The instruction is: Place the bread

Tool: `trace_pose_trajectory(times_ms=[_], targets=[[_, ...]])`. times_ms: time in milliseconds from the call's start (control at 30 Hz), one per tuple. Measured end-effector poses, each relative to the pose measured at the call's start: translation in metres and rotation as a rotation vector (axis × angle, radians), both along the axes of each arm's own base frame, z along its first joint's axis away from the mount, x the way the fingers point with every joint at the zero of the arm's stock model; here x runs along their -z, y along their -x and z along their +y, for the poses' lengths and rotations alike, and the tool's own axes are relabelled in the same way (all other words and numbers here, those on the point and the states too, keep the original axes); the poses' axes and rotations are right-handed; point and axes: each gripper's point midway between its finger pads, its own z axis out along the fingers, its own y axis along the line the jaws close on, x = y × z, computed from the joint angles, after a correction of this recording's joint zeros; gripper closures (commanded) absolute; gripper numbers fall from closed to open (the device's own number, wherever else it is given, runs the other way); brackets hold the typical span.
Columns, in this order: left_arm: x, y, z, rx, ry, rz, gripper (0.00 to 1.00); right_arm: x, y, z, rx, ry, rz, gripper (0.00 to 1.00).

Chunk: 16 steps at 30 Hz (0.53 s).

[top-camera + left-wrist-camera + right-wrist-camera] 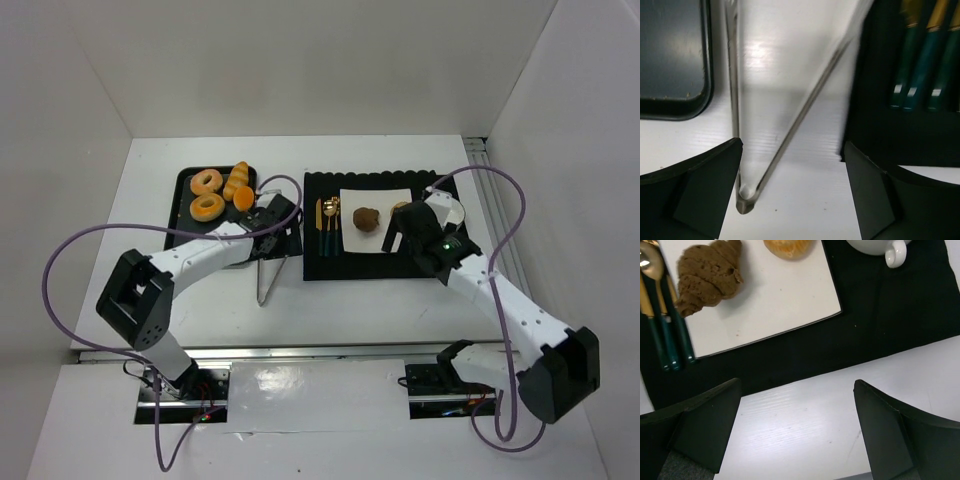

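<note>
Near: left fingers (690,185) spread wide, tongs (744,199) lying free on worktop (790,215). right fingers (695,425) wide, empty, above mat (880,315). Farther: bread (788,247) on white plate (780,300), near cup (875,247). Placing looks done.

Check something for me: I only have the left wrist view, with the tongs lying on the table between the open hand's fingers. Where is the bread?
Observer: The top view shows the bread lying on the white plate, with nothing gripping it.
Operator: Where is that plate? I only see the ends of some cutlery.
Observer: It sits on the black mat, just right of that cutlery.
Operator: And the right hand?
Observer: The right hand hangs open and empty near the mat's front edge.
</note>
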Motion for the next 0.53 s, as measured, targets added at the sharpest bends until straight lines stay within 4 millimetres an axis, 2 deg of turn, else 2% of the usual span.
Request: trace_pose_trajectory(times_ms=[100, 200, 300, 433, 533], targets=[[-0.033, -0.011, -0.011, 0.030, 0.044, -0.061, 0.04, 0.015, -0.011, 0.001, 0.017, 0.022, 0.065, 0.00], [-0.074, -0.013, -0.016, 0.061, 0.107, -0.138, 0.05, 0.022, -0.026, 0.005, 0.026, 0.030, 0.106, 0.00], [-0.116, -0.006, -0.018, 0.081, 0.181, -0.224, 0.05, 0.026, -0.037, 0.010, 0.025, 0.026, 0.125, 0.00], [-0.170, 0.009, -0.017, 0.115, 0.309, -0.348, 0.05, 0.027, -0.042, 0.012, 0.019, 0.005, 0.128, 0.00], [-0.197, 0.016, -0.017, 0.133, 0.375, -0.417, 0.05, 0.025, -0.046, 0.012, 0.020, -0.013, 0.116, 0.00]])
